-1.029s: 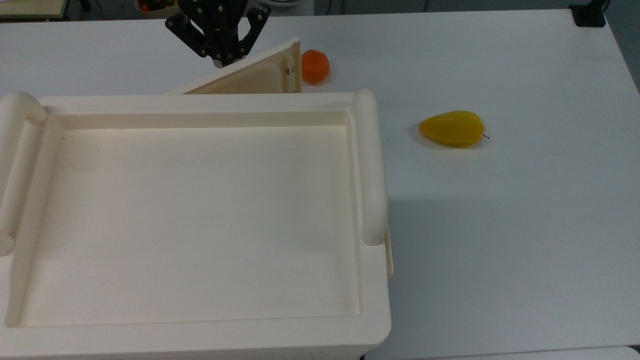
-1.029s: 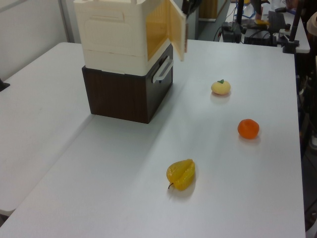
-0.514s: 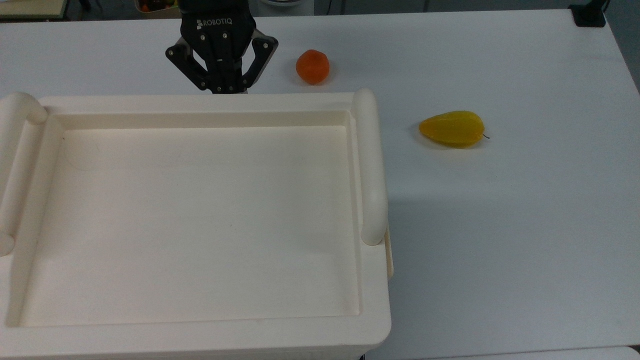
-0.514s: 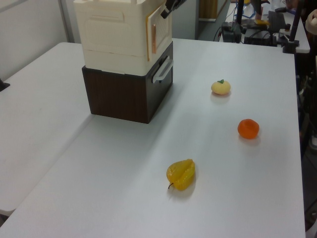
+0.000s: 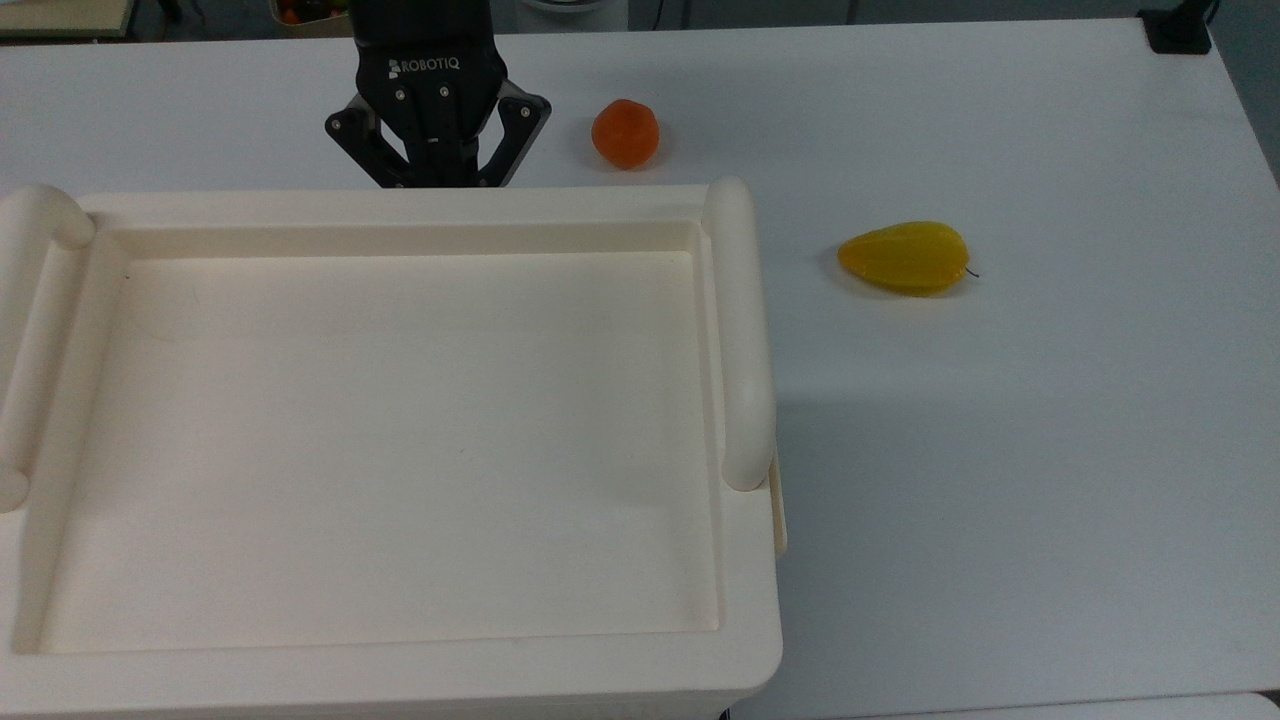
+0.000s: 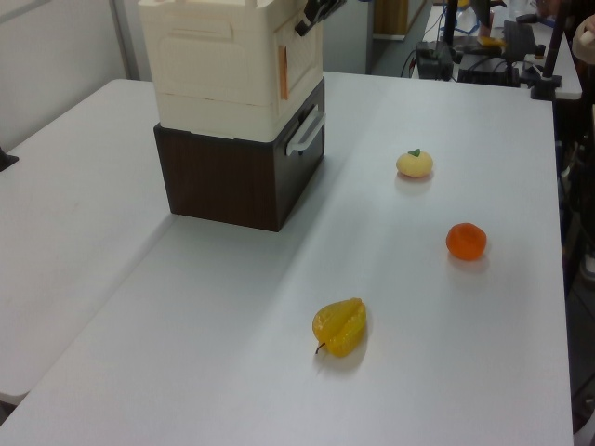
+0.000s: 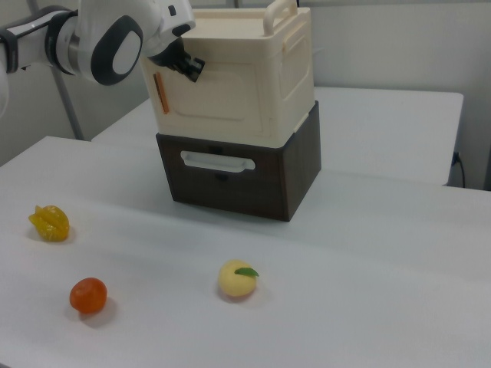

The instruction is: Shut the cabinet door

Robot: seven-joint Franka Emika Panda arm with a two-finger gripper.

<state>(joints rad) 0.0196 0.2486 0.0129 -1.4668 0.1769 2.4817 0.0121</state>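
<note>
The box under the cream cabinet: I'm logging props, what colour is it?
Dark brown, with a pale handle; the box shows best in the right view.

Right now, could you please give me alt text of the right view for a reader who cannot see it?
A robot hand rests against the cabinet door, flush with a cream cabinet atop a dark drawer unit. On the white table lie a starfruit, an orange and a pale yellow fruit.

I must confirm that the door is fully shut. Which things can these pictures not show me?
- Hand fingertips: top view, hidden behind the cabinet's top rim.
- Cabinet door latch: right view, covered by the hand.
- Door seam: left view, seen edge-on, too small to judge.
</note>
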